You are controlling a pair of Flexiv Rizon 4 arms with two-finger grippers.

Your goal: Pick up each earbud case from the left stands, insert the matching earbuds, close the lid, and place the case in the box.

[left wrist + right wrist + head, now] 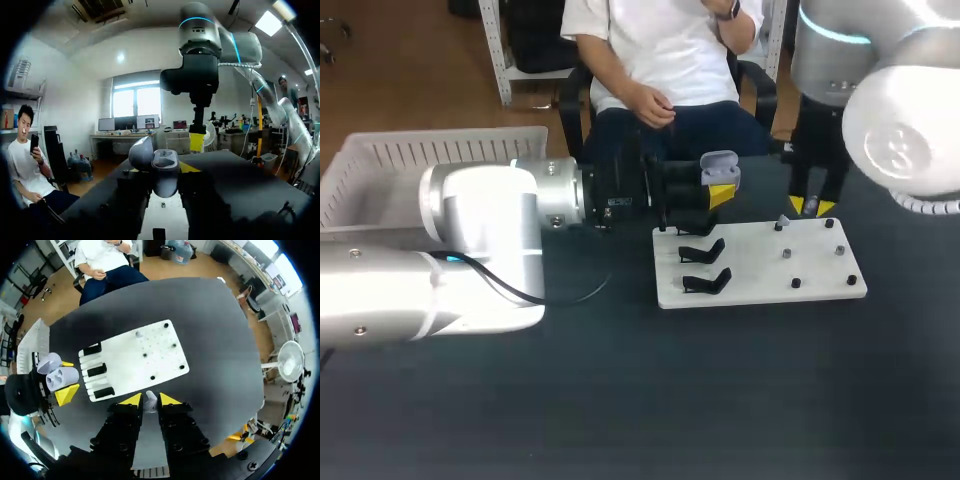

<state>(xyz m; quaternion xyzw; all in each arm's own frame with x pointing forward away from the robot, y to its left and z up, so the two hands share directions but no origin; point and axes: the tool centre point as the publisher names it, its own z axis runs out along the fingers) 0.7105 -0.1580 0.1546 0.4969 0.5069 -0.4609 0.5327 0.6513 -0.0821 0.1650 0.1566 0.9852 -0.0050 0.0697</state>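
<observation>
my left claw [718, 188] clamped on open earbud case [720, 166], lifted off table [620, 400] | my right claw [812, 206] pinching earbud [150, 401], tips down | case at right claw's 9 o'clock, close, cavities up | I judge insertion next

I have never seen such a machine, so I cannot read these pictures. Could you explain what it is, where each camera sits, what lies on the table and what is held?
It is a robot with two arms, each ending in a pincer with two yellow tips. One picture looks down from above and behind: the left arm enters from the left, the right arm from the right. The other two come from cameras on the wrists. On the table lies a white board with black stands and pegs; a white box sits at the left. The left pincer is shut on a grey case with its lid open. The right pincer is shut on a small earbud.
</observation>
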